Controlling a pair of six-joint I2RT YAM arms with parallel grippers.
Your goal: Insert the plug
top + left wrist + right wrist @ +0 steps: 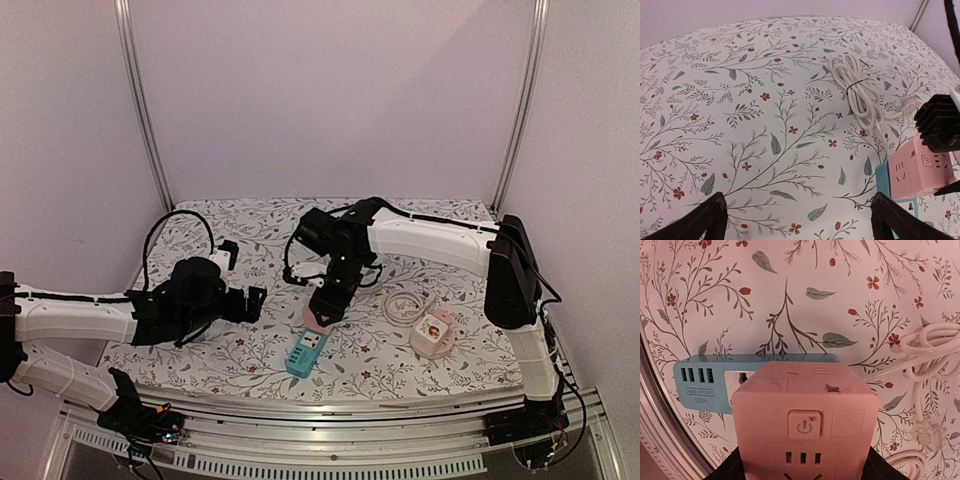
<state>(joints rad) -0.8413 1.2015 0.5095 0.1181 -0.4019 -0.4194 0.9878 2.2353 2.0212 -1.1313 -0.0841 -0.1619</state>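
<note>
Pink cube plug [802,425] is pinched by its sides in the right jaws, and it sits right over the blue power strip [700,382] near the front edge of the flowery bench [740,75]; can't really tell from these angles if it's touching the strip or just hovering above it. Left jaws are spread wide, hanging low over the bench off to the left, apart from the strip. White bundled cable [857,90] lies to the right of the strip, and a second pale cube [433,330] sits off to its right.
</note>
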